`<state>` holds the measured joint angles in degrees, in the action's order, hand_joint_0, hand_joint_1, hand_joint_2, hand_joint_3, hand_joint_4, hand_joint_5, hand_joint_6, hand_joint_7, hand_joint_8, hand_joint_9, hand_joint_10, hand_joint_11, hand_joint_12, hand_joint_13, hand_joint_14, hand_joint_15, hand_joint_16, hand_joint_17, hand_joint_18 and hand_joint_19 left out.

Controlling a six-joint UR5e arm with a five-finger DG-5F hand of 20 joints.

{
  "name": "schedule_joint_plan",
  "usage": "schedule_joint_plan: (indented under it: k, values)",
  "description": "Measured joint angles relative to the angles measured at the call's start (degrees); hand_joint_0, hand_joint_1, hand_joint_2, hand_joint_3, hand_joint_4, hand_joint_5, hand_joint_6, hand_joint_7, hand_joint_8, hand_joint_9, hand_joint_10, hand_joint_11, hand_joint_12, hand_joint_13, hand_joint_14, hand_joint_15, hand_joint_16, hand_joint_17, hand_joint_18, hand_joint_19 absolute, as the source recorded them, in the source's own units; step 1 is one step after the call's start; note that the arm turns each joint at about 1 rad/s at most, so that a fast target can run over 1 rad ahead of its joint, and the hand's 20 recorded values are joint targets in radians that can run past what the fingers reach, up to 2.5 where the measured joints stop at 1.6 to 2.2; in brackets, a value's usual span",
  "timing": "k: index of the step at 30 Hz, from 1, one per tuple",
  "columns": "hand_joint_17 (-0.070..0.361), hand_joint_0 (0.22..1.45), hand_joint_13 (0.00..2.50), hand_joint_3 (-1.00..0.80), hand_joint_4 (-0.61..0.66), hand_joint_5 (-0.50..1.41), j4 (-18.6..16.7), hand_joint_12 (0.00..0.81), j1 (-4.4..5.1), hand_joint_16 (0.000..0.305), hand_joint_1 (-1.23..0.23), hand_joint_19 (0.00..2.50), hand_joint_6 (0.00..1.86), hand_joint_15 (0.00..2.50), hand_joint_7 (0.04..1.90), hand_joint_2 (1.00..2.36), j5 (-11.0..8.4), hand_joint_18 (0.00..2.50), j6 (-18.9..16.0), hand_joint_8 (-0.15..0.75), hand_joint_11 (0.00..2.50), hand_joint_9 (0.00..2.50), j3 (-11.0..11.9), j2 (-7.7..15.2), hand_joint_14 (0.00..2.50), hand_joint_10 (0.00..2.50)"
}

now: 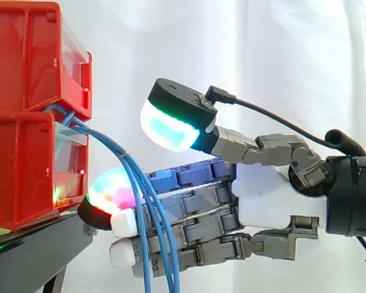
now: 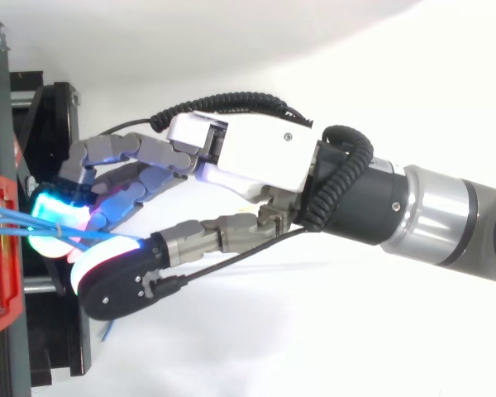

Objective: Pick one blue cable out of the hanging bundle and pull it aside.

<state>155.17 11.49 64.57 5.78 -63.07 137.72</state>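
Several thin blue cables [image 1: 147, 201] come out between the two stacked red bins and hang down in a bundle. My hand [image 1: 274, 195] reaches in from the right with its fingers bent, their glowing tips [image 1: 110, 190] close to the lower bin. The cables drape across the camera side of these fingers. The thumb pad [image 1: 171, 125] stands well above the fingers and is not touching the cables. From above, the cables [image 2: 33, 227] run from the bin into the gap between the thumb and the fingers of the hand [image 2: 264, 157]. The hand is open.
The upper red bin [image 1: 24, 61] sits on the lower red bin [image 1: 18, 171], both on a black stand [image 1: 30, 244] at the left. In the top view the bin's edge [image 2: 4, 248] and the stand [image 2: 41, 107] lie along the left side. A white curtain is behind.
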Motion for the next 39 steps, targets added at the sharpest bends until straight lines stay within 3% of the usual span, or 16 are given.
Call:
schedule_joint_plan:
  k: [5,14,20,30,34,39]
  values:
    - [0.09,0.57,0.72,-0.38,0.14,-0.07,1.3,0.26,-0.33,0.04,-0.62,0.32,0.52,0.39,1.29,1.01,0.86,0.43,-0.3,0.226,0.33,0.87,0.1,0.0,0.02,0.01]
    - [0.091,0.58,0.73,-0.31,0.12,-0.12,1.9,0.26,-0.37,0.04,-0.66,0.33,0.75,0.41,0.95,1.01,1.2,0.44,-0.4,0.229,0.38,0.88,0.5,0.0,0.02,0.01]
    - [0.092,0.58,0.74,-0.27,0.1,-0.15,3.5,0.266,-0.47,0.041,-0.7,0.33,0.89,0.41,0.87,1.02,1.59,0.46,-0.8,0.237,0.44,0.9,1.9,0.0,0.02,0.02]
    - [0.097,0.62,0.81,-0.06,-0.03,-0.13,6.3,0.277,-0.51,0.043,-0.77,0.32,0.96,0.46,0.96,1.02,1.7,0.54,-1.4,0.261,0.57,1.01,3.1,0.0,0.02,0.02]
    - [0.093,0.67,0.81,-0.1,-0.07,-0.14,7.7,0.265,-0.51,0.041,-0.82,0.32,0.95,0.46,1.08,1.02,1.87,0.56,-2.3,0.255,0.59,1.01,3.6,0.0,0.02,0.02]
    - [0.092,0.73,0.82,-0.29,-0.1,-0.14,9.9,0.262,-0.51,0.041,-0.86,0.31,0.96,0.47,1.02,1.02,2.27,0.59,-2.9,0.239,0.59,1.01,4.4,0.0,0.02,0.02]
